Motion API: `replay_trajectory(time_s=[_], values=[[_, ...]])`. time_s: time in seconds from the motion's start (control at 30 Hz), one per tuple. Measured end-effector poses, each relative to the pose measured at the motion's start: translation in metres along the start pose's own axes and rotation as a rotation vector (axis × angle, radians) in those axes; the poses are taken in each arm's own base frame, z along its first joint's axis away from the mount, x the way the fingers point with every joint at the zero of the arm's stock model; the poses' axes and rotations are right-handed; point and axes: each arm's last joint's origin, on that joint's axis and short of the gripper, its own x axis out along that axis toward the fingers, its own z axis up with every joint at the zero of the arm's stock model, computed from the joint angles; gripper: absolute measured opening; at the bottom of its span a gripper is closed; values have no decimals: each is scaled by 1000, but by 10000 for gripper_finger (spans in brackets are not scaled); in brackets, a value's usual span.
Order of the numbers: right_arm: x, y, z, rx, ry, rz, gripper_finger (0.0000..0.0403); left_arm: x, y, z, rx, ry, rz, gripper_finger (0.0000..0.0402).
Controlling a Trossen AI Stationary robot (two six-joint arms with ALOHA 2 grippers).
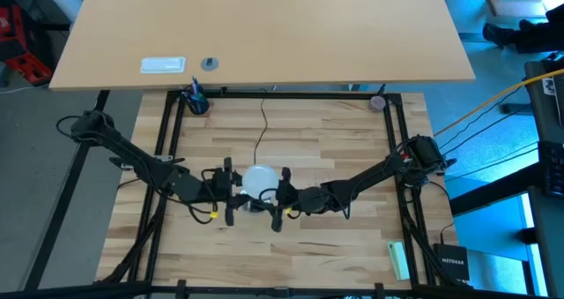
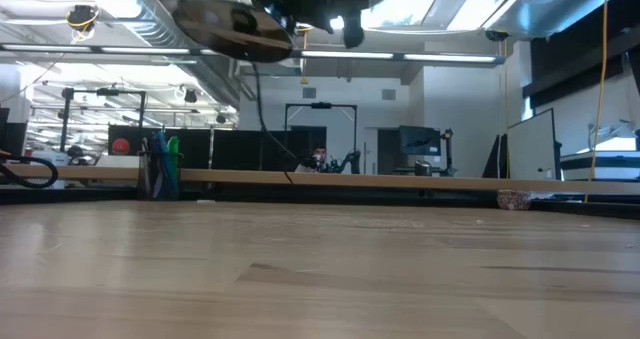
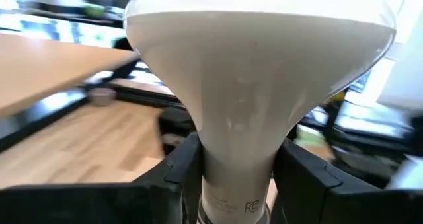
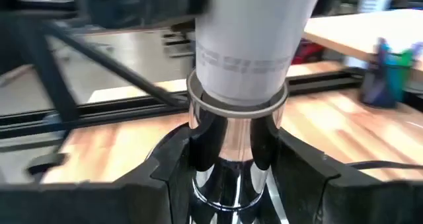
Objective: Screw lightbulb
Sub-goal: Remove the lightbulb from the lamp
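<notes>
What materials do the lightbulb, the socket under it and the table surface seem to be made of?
Lightbulb: matte white, evenly opaque with soft highlights, so frosted glass or plastic; I cannot tell which.
Socket: probably polished metal, since its silver surface gives sharp, mirror-like reflections.
Table surface: light wood in joined strips with visible grain, smooth and slightly glossy.

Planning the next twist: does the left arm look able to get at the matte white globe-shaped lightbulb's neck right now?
Probably yes: the left gripper already sits closed on the matte white globe-shaped lightbulb at its neck. The right gripper grips only the shiny silver socket below, leaving the neck free.
</notes>
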Motion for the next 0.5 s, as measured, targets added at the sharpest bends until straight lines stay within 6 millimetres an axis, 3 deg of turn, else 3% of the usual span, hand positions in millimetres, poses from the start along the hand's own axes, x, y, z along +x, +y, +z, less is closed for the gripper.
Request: replay_trajectory(time_s=[0.23,0.5], values=[[0,-5,-4,-8,10,-166,169,11,-11,-19,-68,-67,270,141],[1,-5,-3,-20,16,-128,169,8,-21,-7,-8,-60,219,230]])
